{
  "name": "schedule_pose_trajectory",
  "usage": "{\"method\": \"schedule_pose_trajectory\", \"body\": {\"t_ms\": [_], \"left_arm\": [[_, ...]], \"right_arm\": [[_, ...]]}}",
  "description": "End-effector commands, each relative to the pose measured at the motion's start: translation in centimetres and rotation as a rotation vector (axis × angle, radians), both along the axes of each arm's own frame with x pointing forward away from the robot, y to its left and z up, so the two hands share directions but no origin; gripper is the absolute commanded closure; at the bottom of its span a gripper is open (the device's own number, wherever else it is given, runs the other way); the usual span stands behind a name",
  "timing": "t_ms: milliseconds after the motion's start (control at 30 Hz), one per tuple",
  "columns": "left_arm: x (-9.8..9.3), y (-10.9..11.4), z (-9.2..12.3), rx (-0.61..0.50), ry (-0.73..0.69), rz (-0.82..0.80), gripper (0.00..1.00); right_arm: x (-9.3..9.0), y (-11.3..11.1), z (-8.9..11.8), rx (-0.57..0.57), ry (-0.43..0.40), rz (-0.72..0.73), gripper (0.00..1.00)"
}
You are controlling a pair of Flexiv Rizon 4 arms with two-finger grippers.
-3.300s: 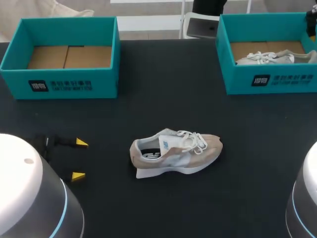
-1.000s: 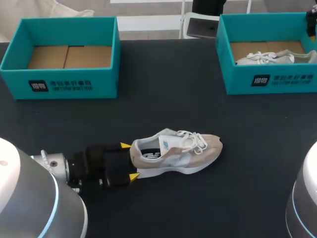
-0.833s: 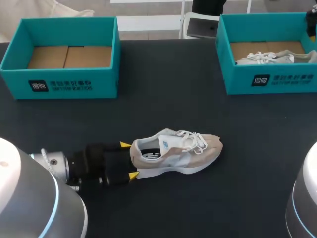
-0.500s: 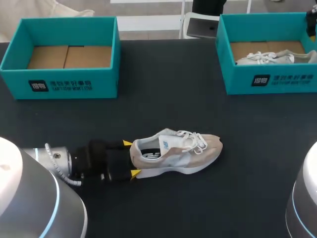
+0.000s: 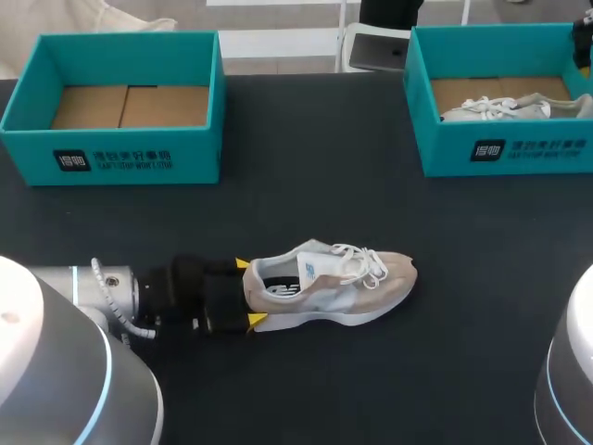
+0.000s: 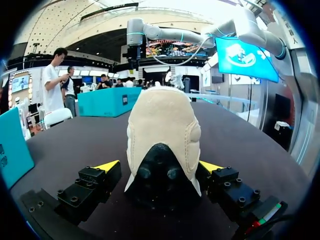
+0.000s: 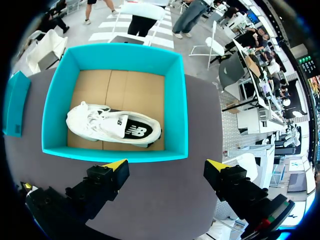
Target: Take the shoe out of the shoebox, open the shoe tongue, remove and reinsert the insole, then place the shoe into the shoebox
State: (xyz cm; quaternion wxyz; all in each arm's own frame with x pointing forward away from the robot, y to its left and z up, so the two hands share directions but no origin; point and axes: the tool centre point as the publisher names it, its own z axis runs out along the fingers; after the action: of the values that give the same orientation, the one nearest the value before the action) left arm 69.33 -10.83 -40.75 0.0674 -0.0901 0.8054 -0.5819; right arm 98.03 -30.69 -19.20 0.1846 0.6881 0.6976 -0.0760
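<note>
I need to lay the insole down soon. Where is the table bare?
Bare: the table between the left shoebox and right shoebox, and right of the sneaker. Crowded: its heel, flanked by the left gripper.

— Middle of the table (image 5: 315, 185)?
— One shoe (image 5: 329, 287), toe to the right, its heel between the spread fingers of my left pincer (image 5: 249, 293).
— Far side?
— Left shoebox (image 5: 116, 162) at far left. Right shoebox (image 5: 505, 153) at far right, second shoe (image 5: 500, 108) inside, my right pincer (image 7: 167, 165) above it.
</note>
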Motion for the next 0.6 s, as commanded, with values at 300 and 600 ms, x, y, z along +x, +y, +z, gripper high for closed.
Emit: {"method": "schedule_pose_trajectory", "body": {"t_ms": [300, 600], "left_arm": [[0.44, -0.96, -0.71, 0.005, 0.018, -0.022, 0.00], [0.49, -0.81, -0.76, 0.012, 0.033, -0.047, 1.00]], "right_arm": [[-0.10, -0.01, -0.01, -0.001, -0.002, 0.001, 0.00], [-0.10, -0.01, -0.01, -0.001, -0.002, 0.001, 0.00]]}}
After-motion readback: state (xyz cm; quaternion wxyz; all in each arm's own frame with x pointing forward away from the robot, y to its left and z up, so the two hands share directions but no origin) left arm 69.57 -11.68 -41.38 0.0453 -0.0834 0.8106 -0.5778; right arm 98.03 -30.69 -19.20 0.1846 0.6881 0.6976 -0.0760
